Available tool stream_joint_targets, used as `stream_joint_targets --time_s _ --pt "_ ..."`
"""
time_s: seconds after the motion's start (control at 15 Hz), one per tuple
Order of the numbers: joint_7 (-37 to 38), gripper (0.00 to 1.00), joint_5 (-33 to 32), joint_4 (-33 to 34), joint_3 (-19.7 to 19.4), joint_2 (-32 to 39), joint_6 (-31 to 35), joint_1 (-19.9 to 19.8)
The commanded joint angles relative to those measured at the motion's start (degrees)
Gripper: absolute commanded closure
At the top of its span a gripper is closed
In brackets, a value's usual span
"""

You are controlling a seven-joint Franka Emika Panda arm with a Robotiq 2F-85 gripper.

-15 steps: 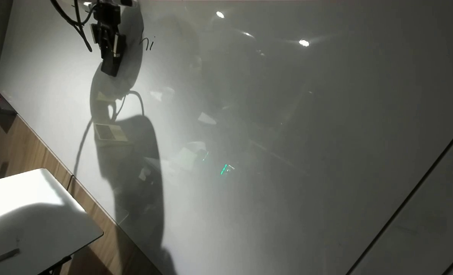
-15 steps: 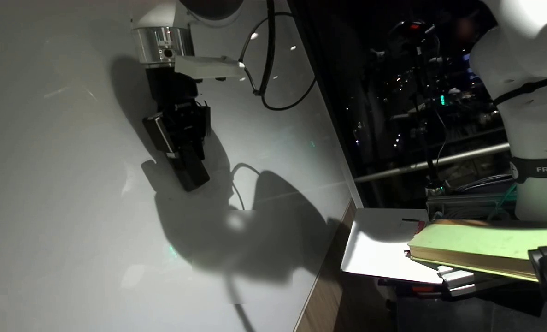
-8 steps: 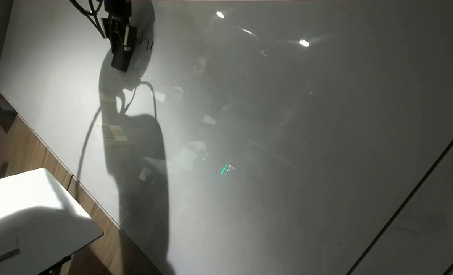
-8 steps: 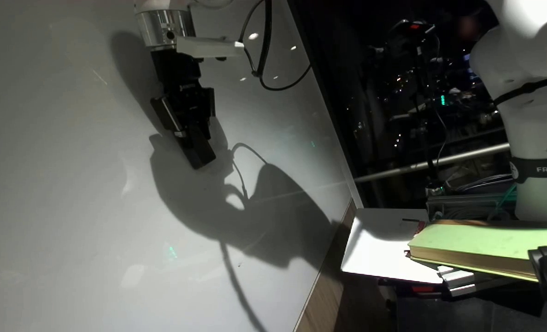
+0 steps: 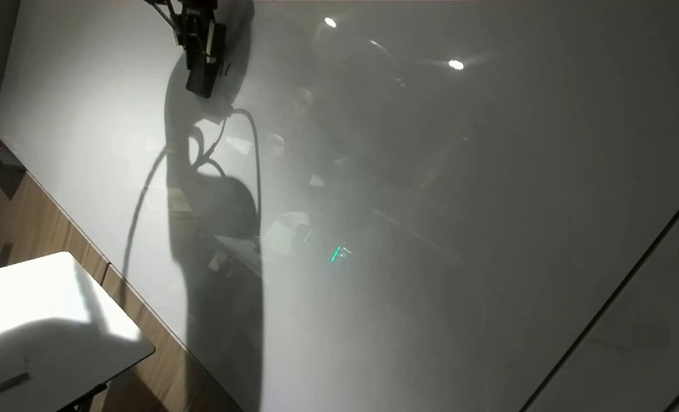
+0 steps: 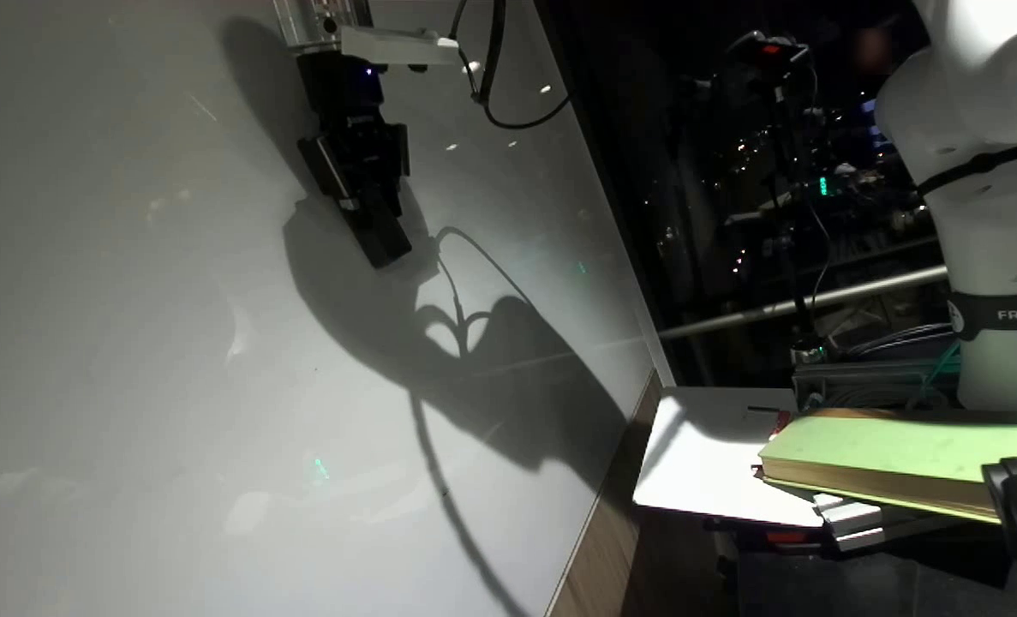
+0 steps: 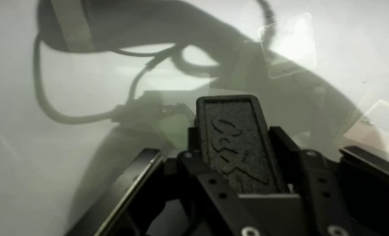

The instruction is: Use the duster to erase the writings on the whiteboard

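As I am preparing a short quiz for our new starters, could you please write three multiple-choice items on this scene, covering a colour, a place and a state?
1. What colour is the small tabletop?
A orange; B green; C white

2. Where is the duster?
A lying on the small tabletop; B held in the gripper; C out of every view

3. How does the writing on the whiteboard stand?
A some dark strokes showing; B fully erased; C crossed out in red

1 C: its brightly lit part is white in both exterior views.
2 B: the wrist view shows it clamped from both sides.
3 A: an exterior view shows thin dark strokes close by the gripper.
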Motion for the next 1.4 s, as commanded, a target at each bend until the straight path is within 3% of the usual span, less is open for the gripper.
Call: stream_joint_targets --time_s 0.0,1.0,1.07,1.33 --pt "-3.4 0.71 -2.7 5.3 -3.0 2.0 3.9 -3.4" --pt "-10.8 0.71 1.7 7.5 -6.7 1.5 -1.1 -7.0" --pt "-10.6 0.71 2.9 6.1 -6.3 0.2 -2.0 -6.5" --pt "-15.4 0.71 8.5 -11.6 -8.7 -8.2 3.8 -6.9"
